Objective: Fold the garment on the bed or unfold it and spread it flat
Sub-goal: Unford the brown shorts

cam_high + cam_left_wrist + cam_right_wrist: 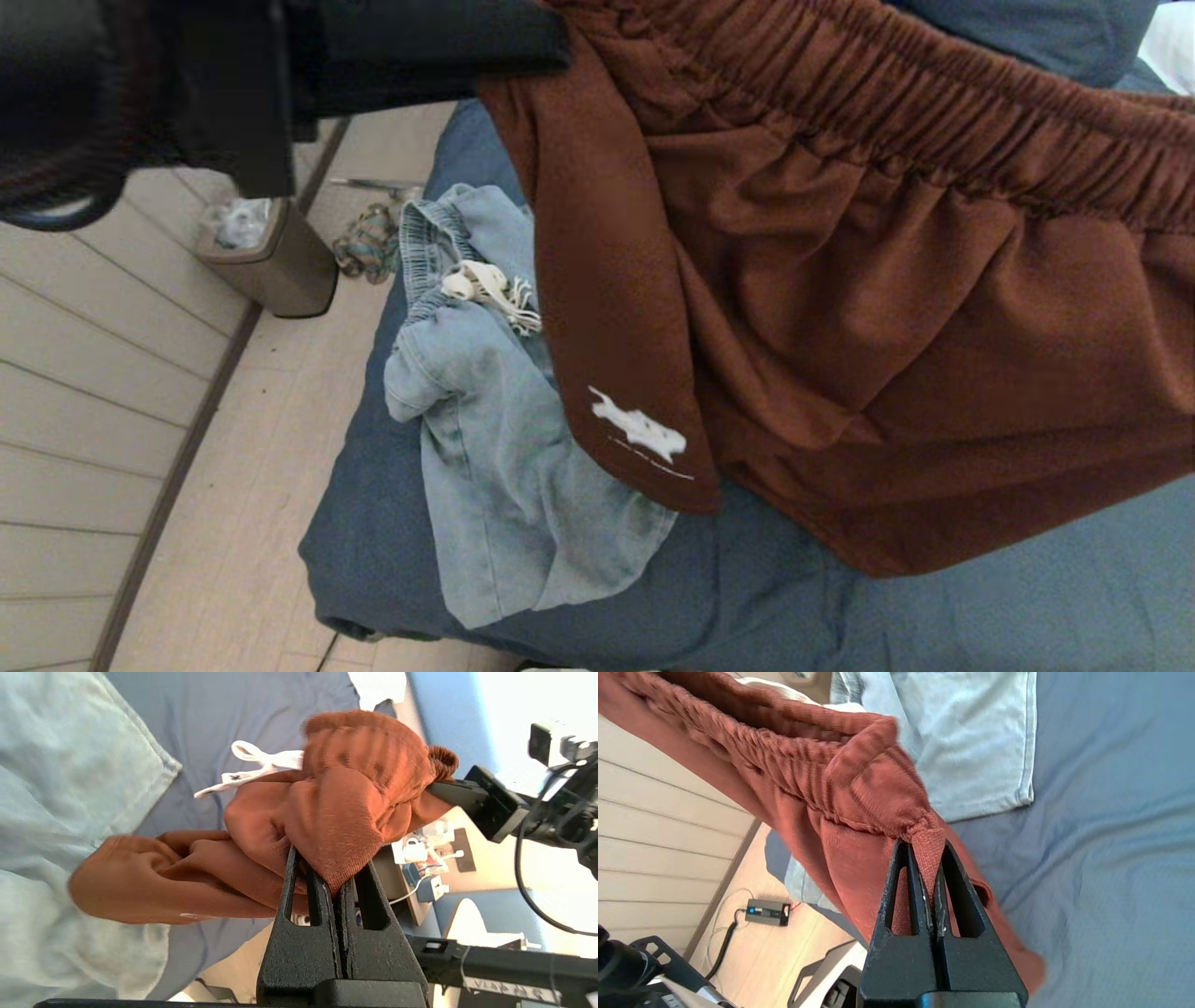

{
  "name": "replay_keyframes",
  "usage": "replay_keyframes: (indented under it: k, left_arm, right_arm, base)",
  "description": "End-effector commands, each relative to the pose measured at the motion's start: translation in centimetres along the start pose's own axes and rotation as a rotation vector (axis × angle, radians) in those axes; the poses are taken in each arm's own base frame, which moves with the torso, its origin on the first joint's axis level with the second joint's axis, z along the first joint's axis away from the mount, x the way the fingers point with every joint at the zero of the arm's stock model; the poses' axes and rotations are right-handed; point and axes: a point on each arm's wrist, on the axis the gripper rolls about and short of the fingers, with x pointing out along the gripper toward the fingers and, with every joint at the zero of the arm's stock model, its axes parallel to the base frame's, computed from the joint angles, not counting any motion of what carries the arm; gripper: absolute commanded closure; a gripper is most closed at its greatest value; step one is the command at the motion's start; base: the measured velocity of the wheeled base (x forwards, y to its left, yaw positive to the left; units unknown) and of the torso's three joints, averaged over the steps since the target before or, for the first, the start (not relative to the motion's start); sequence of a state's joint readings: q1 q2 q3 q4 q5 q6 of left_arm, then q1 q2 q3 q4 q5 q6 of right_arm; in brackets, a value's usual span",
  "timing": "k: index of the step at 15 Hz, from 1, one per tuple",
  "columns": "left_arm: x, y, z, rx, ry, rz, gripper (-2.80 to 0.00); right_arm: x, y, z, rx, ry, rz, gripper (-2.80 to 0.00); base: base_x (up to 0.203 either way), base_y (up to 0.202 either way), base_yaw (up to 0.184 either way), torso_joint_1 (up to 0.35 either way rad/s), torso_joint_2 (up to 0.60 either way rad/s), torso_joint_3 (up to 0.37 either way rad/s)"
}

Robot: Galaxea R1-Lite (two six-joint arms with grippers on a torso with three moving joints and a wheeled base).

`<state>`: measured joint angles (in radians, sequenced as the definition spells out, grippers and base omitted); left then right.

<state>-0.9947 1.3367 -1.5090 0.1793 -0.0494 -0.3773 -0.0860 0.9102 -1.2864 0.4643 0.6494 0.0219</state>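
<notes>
Rust-brown shorts [840,280] with an elastic waistband and a small white logo hang in the air above the bed [980,607], stretched between both grippers. My left gripper [329,870] is shut on one end of the waistband; its arm fills the head view's top left, at the shorts' left end. My right gripper [927,858] is shut on the other waistband end [924,840], outside the head view. The shorts' legs droop toward the slate-blue cover.
Light-blue denim shorts [495,448] with a white drawstring lie crumpled on the bed's left part, partly under the hanging shorts. A brown bin [275,257] stands on the wood floor by the panelled wall. A black power adapter [766,912] lies on the floor.
</notes>
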Motion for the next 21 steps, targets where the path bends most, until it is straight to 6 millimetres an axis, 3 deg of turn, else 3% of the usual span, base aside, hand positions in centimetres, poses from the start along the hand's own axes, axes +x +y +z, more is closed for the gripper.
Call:
replay_keyframes:
  k: [1,5,9,12,16,19,21]
  left_arm:
    - [-3.0,-0.6,1.3,0.009,-0.057,-0.022,0.0]
    - [-4.9,-1.1,1.6,0.013,-0.064,-0.05,0.0]
    - [-3.1,-1.3,0.6,0.019,0.022,-0.094,0.0]
    - [1.7,-1.1,-0.8,0.0,0.142,-0.155,0.0]
    - [10.0,-1.2,-1.2,-0.062,0.228,-0.238,0.0]
    - [17.0,0.4,-4.3,-0.072,0.287,-0.26,0.0]
    - [19.5,2.4,-5.4,-0.07,0.28,-0.237,0.0]
  right_arm:
    - [-1.4,1.1,0.3,-0.021,-0.027,0.005,0.0]
    - [-2.3,1.8,0.3,-0.023,-0.028,0.028,0.0]
    - [-1.3,1.0,-0.5,0.042,0.057,0.007,0.0]
    - [1.6,-1.3,-0.9,0.128,0.169,-0.06,0.0]
    - [6.8,-5.7,-2.0,0.202,0.333,-0.258,0.0]
    - [9.6,-9.2,-2.7,0.271,0.409,-0.349,0.0]
    - [10.6,-12.0,-3.6,0.32,0.443,-0.417,0.0]
  base:
    - [0.0,0.0,0.0,0.0,0.0,0.0]
    - [0.0,0.0,0.0,0.0,0.0,0.0]
    - [0.0,0.0,0.0,0.0,0.0,0.0]
    - [0.0,0.0,0.0,0.0,0.0,0.0]
    - [0.0,0.0,0.0,0.0,0.0,0.0]
    - [0.0,0.0,0.0,0.0,0.0,0.0]
    - [0.0,0.0,0.0,0.0,0.0,0.0]
